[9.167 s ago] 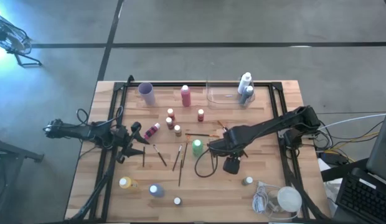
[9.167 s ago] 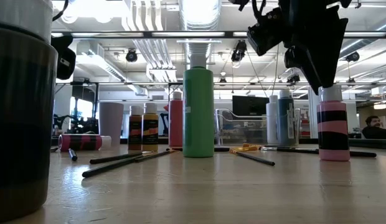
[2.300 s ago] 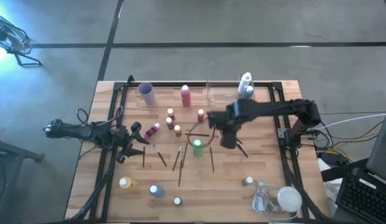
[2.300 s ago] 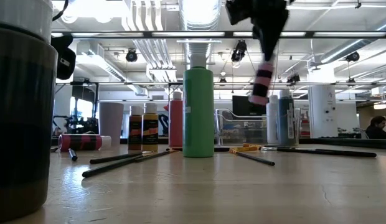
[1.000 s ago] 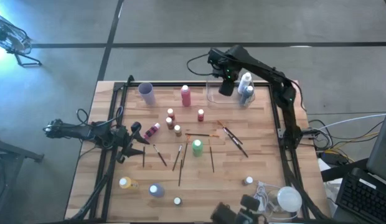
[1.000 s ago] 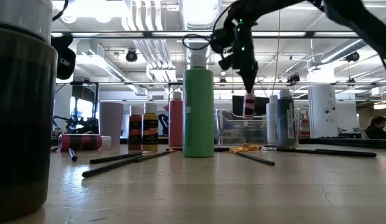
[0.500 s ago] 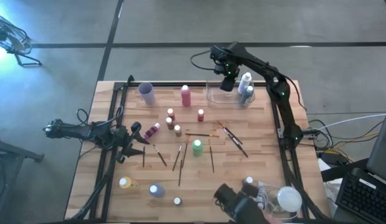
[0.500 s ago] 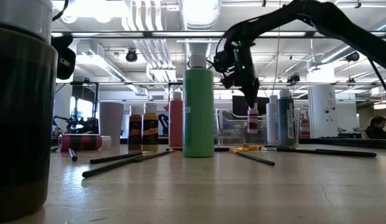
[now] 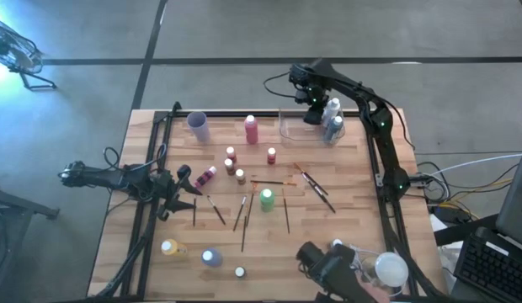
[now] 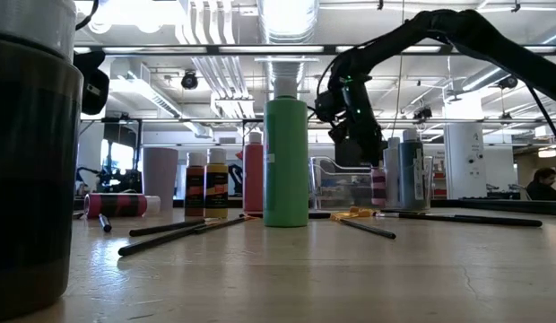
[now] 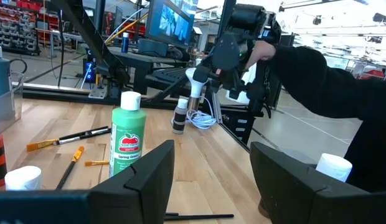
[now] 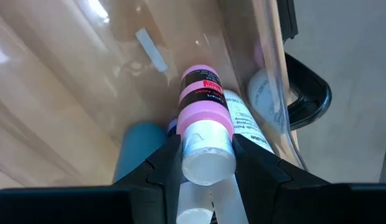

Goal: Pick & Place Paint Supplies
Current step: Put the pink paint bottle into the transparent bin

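Pink bottle [image 12: 204, 99] clamped by pale cap in right gripper [image 9: 312, 115], lowered inside clear tray [image 9: 288, 130] beside white and blue bottles. Left gripper [image 9: 183, 187] parked well away from tray, fingers apart, holding nothing.

tray [image 9: 288, 128]: table's far edge | two bottles [image 9: 332, 118] inside | brushes [image 9: 241, 215]: mid-table

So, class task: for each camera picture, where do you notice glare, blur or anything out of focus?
High view: bright glare in the far left corner. Low view: ceiling lights blown out; the big dark container up close is out of focus. Left wrist view: that arm's own dark fingers are blurred. Right wrist view: light streaks glare on the clear plastic tray around the pink pale-capped bottle.
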